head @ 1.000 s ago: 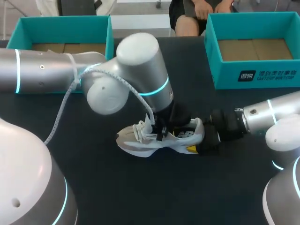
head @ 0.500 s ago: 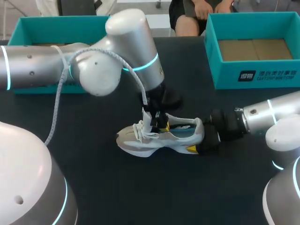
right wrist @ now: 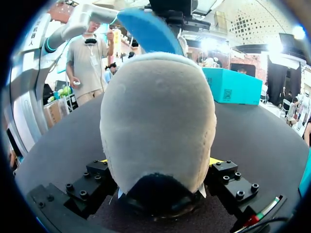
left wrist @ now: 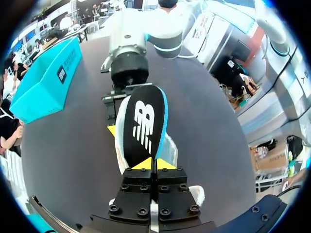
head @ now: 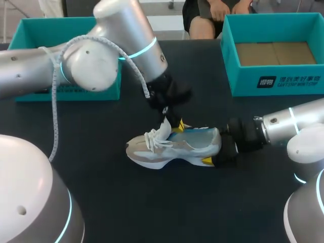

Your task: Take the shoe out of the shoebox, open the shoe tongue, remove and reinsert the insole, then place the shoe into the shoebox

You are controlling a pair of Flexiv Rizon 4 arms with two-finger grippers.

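The shoe point(head: 172, 149) sits on its sole mid-counter point(head: 152, 207). Its insole point(left wrist: 143, 121) is raised out of the opening, the left fingers point(left wrist: 138, 187) are pinched closed on the insole's middle, and the right fingers point(right wrist: 92, 182) grip the heel from both sides. To finish the removal well, the left arm should probably lift the insole out along its length without twisting, while the heel stays firmly held so the shoe neither tips nor slides; whether the insole's rear end is free cannot be told. A teal shoebox point(head: 276, 83) stands open well apart, beyond the right arm.

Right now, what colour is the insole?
The insole is black with a blue edge; left wrist view shows it best.
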